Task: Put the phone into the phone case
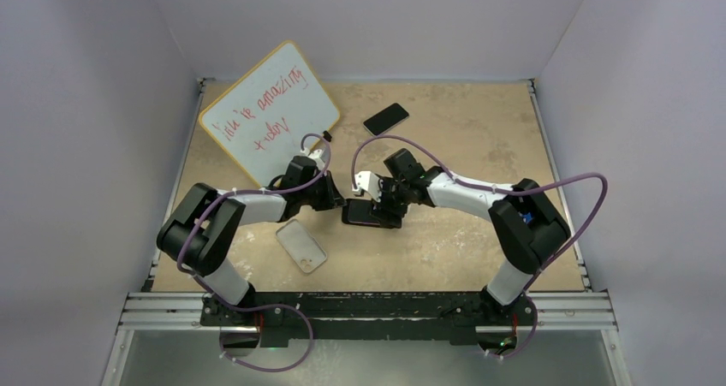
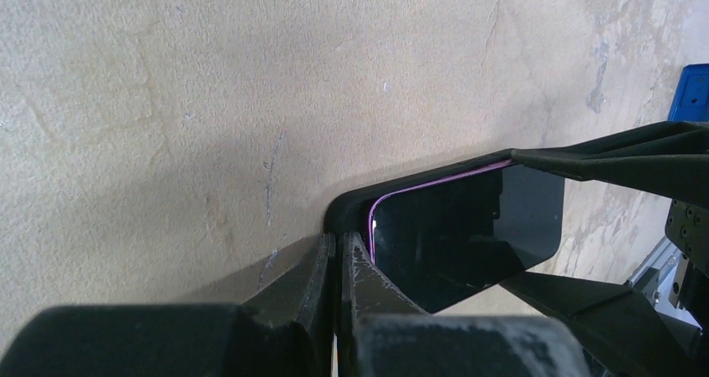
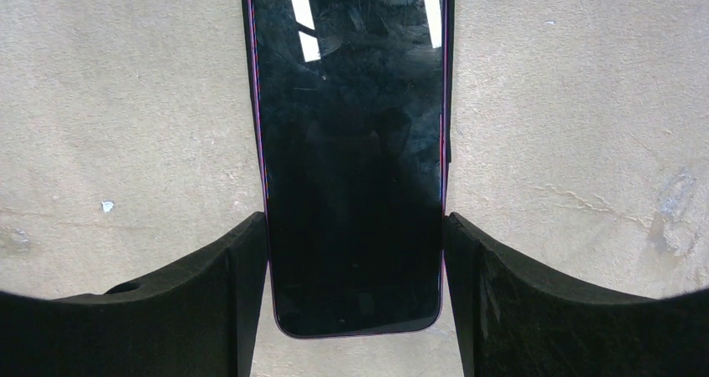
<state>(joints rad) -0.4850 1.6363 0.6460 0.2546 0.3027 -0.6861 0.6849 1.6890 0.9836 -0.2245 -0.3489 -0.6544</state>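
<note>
Beige and scuffed, the tabletop (image 1: 445,249) carried a yellow-framed whiteboard (image 1: 270,112) at its far left, lying askew with red handwriting across it. Nearer, the left arm reached in toward the middle. The left fingers (image 1: 336,199) (image 2: 341,256) were clenched tight with no gap between them. Their tips pressed against the rounded corner of a black shell (image 2: 347,203) that wrapped the left end of the phone. Whether anything was nipped between them could not be told.

Just near of that arm, left of centre, the case (image 1: 301,246) lay flat on the tabletop. It was translucent and whitish, turned at a slant, and apart from both arms and from the phone.

At the centre lay the phone (image 1: 370,215) (image 2: 468,235) (image 3: 355,126), screen up and dark. It had a thin pink-purple rim and streaks of light reflected in the glass. It sat flat or nearly flat on the tabletop, lengthwise left to right. The black shell showed along its long edges from the left end toward the right fingers.

The right fingers (image 1: 382,204) came in from the right and grasped the phone across its width, one finger against each long side near its right end.

Farther back, right of the whiteboard, a dark phone-shaped slab (image 1: 385,118) lay alone on the tabletop.
</note>
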